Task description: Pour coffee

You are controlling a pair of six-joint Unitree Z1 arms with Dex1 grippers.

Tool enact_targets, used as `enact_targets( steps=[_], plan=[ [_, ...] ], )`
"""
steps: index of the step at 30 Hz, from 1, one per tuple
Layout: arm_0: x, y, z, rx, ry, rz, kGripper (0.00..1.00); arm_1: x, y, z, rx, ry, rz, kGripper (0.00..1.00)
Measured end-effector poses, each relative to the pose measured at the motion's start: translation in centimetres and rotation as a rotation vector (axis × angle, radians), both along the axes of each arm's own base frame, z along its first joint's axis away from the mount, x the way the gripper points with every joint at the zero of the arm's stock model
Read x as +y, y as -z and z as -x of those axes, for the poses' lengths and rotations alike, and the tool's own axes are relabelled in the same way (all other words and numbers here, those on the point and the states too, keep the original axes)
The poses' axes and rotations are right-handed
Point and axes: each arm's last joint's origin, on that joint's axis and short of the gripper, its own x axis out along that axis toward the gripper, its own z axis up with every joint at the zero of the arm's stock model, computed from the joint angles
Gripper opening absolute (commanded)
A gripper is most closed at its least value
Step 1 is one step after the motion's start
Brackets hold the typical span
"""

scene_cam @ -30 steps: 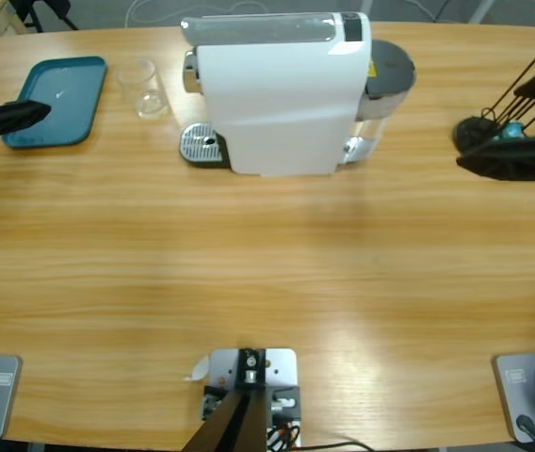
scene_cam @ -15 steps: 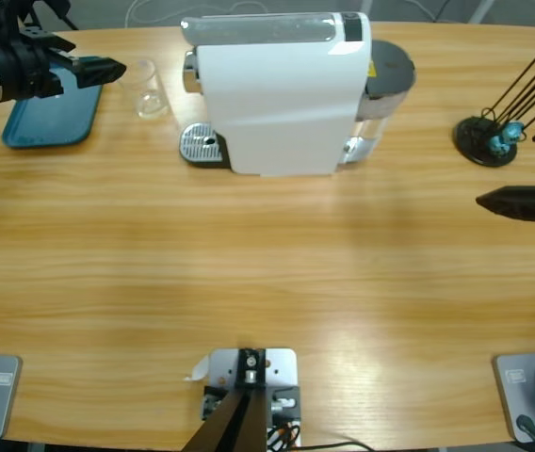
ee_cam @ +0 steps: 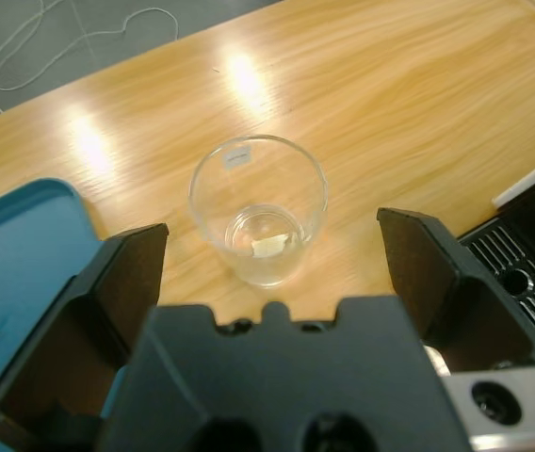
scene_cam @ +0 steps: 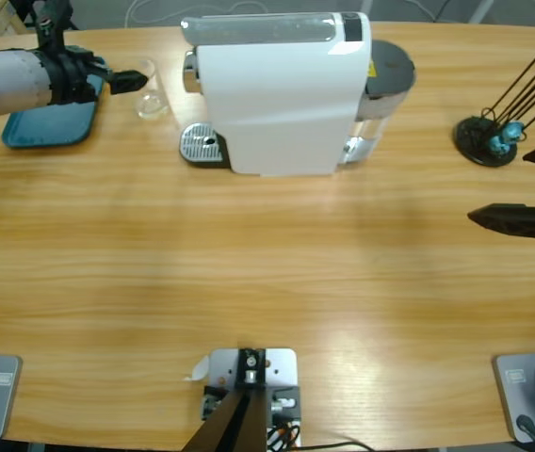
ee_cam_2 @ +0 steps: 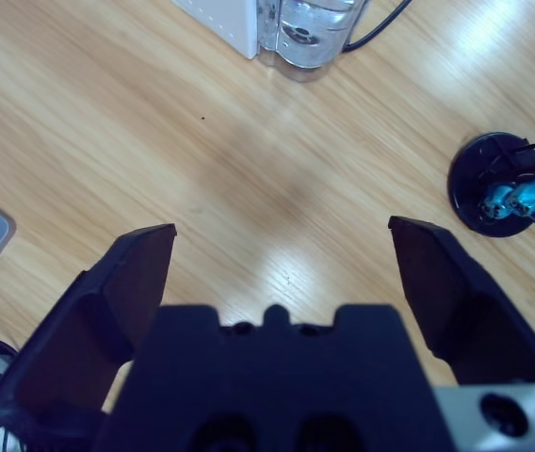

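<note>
While the left gripper [ee_cam: 272, 250] hangs with jaws spread wide just beside the clear glass [scene_cam: 150, 88], that glass stands with no coffee in it, between teal tray [scene_cam: 51, 118] and white machine [scene_cam: 282, 94]. Right gripper [ee_cam_2: 282, 254]: jaws wide apart over bare table [scene_cam: 267, 264], holding nothing.

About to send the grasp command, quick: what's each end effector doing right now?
Left end effector: open, empty, glass between the jaws, untouched.
Right end effector: open, empty, over bare table.
</note>
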Motion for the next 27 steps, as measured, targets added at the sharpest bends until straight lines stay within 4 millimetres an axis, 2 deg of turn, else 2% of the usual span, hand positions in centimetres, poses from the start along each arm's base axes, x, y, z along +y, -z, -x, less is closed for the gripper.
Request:
enact_targets(
  steps=[6,14,27],
  plan=[
    [0.0,1.1,-1.3,0.016,-0.009,-0.001,0.968,0.1,0.0,0.0,0.0,-0.006,-0.011,1.0],
    [-0.5,1.3,-2.3,0.018,0.002,0.018,0.968,0.1,0.0,-0.1,-0.003,-0.007,-0.014,1.0],
    [-0.7,2.8,-2.8,0.064,-0.001,0.015,0.968,0.1,0.1,-0.1,-0.004,-0.006,-0.015,1.0]
  ],
)
